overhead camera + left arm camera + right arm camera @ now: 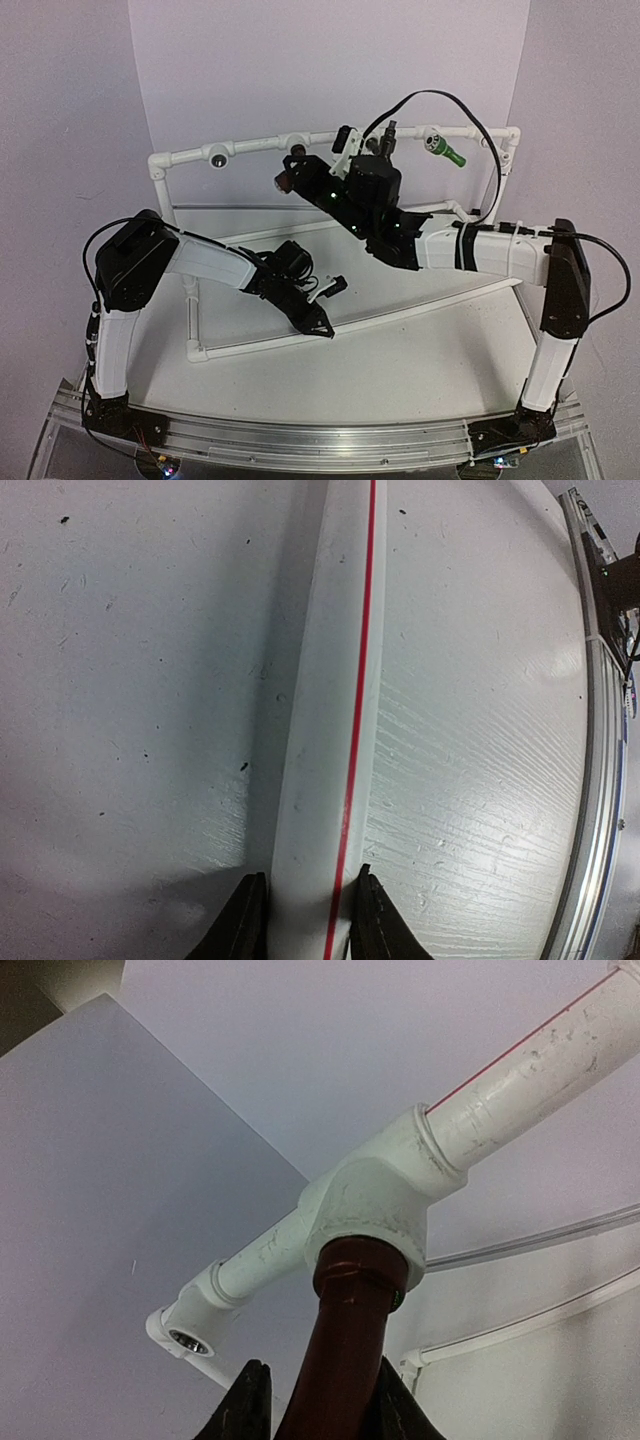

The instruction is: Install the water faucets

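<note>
A reddish-brown faucet (pixel 355 1330) has its end in the middle tee socket (pixel 370 1205) of the white pipe frame's top rail (pixel 250 147). My right gripper (pixel 315 1365) is partly open around it, reaching up to the rail (pixel 293 168); a thin gap shows beside the left finger (pixel 248 1400). A green faucet (pixel 443 148) sticks out of the right tee. The left tee socket (pixel 215 157) shows a bare silvery mouth, also visible as the far socket (pixel 188 1340). My left gripper (pixel 305 875) is shut on the frame's front bottom pipe (pixel 330 680), which has a red stripe.
The frame's upright posts (pixel 162 190) and curved lower pipes (pixel 430 305) stand on the white table. A black cable (pixel 480 120) loops over the right end of the rail. An aluminium rail (pixel 320 440) runs along the near table edge.
</note>
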Available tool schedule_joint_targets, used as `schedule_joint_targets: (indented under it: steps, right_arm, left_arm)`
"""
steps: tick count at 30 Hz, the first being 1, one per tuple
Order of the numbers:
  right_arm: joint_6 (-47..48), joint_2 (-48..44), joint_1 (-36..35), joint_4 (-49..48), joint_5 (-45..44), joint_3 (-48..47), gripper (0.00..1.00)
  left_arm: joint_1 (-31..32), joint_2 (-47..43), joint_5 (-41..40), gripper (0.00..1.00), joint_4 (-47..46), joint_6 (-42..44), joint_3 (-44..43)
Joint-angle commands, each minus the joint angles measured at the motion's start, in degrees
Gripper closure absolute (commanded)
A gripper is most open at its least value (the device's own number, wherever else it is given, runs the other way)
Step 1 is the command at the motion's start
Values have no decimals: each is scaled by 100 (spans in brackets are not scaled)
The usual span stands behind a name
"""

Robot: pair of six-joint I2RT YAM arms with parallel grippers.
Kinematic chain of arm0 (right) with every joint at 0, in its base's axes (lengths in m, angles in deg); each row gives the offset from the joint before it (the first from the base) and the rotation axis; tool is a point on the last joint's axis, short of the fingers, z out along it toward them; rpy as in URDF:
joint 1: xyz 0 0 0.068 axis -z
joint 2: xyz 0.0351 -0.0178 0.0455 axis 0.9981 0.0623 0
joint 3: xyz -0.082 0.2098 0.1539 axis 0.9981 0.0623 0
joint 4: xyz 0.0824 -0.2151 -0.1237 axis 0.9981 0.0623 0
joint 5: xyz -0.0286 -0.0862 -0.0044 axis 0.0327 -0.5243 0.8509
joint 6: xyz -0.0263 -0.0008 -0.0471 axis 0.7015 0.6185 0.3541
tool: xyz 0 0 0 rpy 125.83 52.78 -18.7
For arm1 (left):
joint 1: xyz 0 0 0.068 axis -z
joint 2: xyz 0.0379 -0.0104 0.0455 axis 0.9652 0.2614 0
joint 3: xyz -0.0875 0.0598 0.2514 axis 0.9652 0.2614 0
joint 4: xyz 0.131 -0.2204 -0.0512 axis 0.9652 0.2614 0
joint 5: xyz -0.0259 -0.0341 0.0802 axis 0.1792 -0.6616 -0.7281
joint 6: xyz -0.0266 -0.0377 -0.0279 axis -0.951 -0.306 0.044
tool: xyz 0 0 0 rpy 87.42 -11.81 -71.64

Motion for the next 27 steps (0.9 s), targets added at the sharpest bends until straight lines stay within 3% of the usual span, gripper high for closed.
schedule_joint_targets:
  steps: [1, 3, 7, 11, 14, 20, 27]
  right_arm:
    - [-176, -594, 88, -1135, 2182, 501, 57]
    - [442, -886, 85, -780, 2321, 786, 42]
    - [1655, -1398, 66, 347, 2421, 1026, 26]
    - [2858, -1974, -49, 1265, 1722, 1298, 14]
    - [4431, -2319, -359, 1948, 931, 1260, 4]
    - [7859, -2380, -1029, 2425, -389, 924, 2]
    - [10716, -1520, -1246, 2592, -2099, -84, 2]
  left_arm:
    - [110, 881, -988, 98, 1017, -476, 416]
    - [110, 881, -992, 98, 1014, -475, 415]
    - [118, 897, -979, 98, 1026, -473, 407]
    - [119, 882, -1004, 98, 1024, -467, 408]
    - [122, 902, -1005, 98, 1022, -467, 403]
    - [137, 954, -1006, 98, 1028, -461, 374]
    - [135, 1028, -1057, 98, 1051, -449, 343]
